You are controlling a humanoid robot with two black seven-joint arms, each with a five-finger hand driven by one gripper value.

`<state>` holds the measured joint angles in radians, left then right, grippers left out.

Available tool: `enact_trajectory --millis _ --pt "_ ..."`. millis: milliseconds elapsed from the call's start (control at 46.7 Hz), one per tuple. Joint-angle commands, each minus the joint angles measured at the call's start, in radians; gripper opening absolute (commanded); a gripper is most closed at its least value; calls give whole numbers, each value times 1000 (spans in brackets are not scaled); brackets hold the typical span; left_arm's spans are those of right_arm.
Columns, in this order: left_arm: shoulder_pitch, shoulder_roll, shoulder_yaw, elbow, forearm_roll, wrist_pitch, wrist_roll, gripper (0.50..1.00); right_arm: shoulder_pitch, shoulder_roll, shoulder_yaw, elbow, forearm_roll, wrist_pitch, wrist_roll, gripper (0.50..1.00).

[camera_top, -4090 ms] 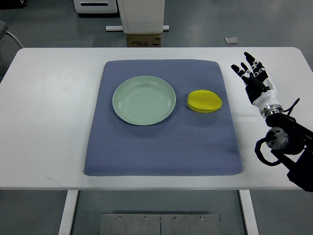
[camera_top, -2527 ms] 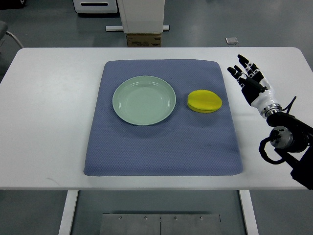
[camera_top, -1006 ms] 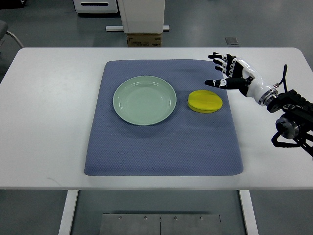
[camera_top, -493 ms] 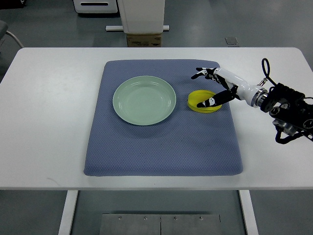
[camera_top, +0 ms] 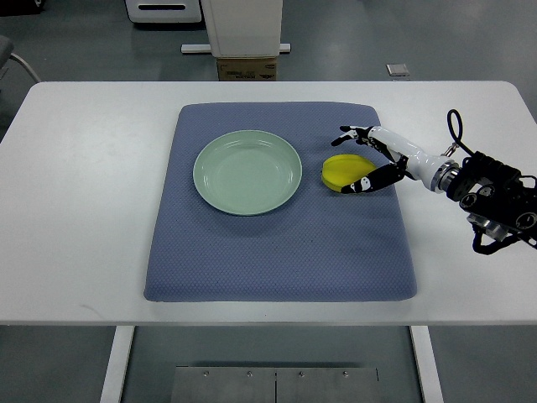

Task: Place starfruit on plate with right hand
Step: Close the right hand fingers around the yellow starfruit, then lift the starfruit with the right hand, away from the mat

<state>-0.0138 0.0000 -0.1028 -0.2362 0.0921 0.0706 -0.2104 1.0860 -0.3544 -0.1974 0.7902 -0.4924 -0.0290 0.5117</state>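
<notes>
A yellow starfruit lies on the blue mat, just right of the pale green plate, which holds nothing. My right hand comes in from the right edge and straddles the fruit's right side. Its fingers are spread: the upper fingers reach past the far side of the fruit, and the thumb lies at the near side. They sit close around the fruit without closing on it. No left arm shows.
The mat lies on a white table. Beyond the far edge stand a white machine base and a cardboard box. A small grey tile lies on the floor.
My right hand swung in from the table's right side over the mat to the starfruit, and in the last half second it lowered, so its fingers bracket the fruit.
</notes>
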Motion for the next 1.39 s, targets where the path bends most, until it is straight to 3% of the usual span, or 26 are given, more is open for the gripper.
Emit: enact_trajectory --millis 0,257,450,685,814,878,964,1370 --pt "0 0 0 0 0 0 0 1000 -1 0 -5 0 0 -2 -1 1000" --pt "0 0 0 0 0 0 0 1000 -3 5 -7 -2 5 -2 -7 993" --pt "0 0 0 0 0 0 0 1000 -2 6 -22 -5 5 -2 -4 931" --pt "0 0 0 0 0 0 0 1000 0 12 -40 -9 3 -3 -4 908" --pt "0 0 0 0 0 0 0 1000 5 12 -42 -9 5 -5 -1 812" --pt "0 0 0 0 0 0 0 1000 8 12 -40 -9 5 -5 2 709" --pt "0 0 0 0 0 0 0 1000 9 12 -42 -9 5 -3 5 500" --pt "0 0 0 0 0 0 0 1000 14 17 -40 -6 12 -3 8 500"
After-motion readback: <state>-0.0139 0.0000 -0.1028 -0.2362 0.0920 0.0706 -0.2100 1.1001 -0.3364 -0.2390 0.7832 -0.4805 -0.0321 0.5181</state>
